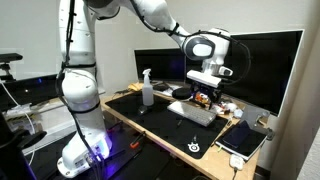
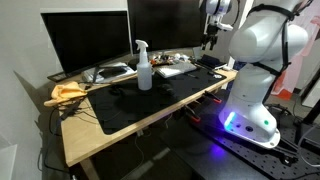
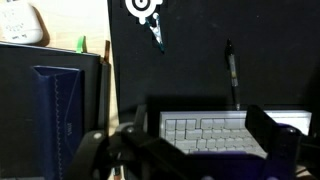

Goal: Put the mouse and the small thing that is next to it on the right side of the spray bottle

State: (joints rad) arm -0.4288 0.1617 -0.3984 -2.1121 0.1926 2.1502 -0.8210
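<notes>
Arm: the white robot arm (image 1: 80, 90) stands beside the desk and reaches out over it.
Spray bottle: the spray bottle (image 1: 147, 88) stands upright on the black desk mat (image 1: 150, 118), near the end of the desk closest to the robot base. In an exterior view it sits mid-desk in front of the monitors (image 2: 143, 66), well apart from the gripper.
Gripper: the gripper (image 1: 205, 100) hangs above the keyboard (image 1: 192, 112), pointing down. In the wrist view (image 3: 185, 145) its two fingers (image 3: 268, 130) are spread wide with nothing between them, and the keys (image 3: 215, 130) show in the gap below.
Monitors: dark screens (image 1: 255, 60) line the back of the desk.
Notebook: a black notebook (image 3: 55, 110) lies just beside the mat's edge, on the left of the wrist view; in an exterior view it lies at the far end of the desk (image 1: 243, 140).
White object: a pale rounded object (image 3: 20, 22) sits in the top-left corner of the wrist view, too cropped to name.
Small item: a thin green and white item (image 3: 157, 35) lies on the mat just under a white round logo (image 3: 143, 7).
Pen: a dark pen (image 3: 232, 75) lies on the mat beyond the keyboard, apart from the small item.
Mouse: I cannot pick it out for certain in any view.
</notes>
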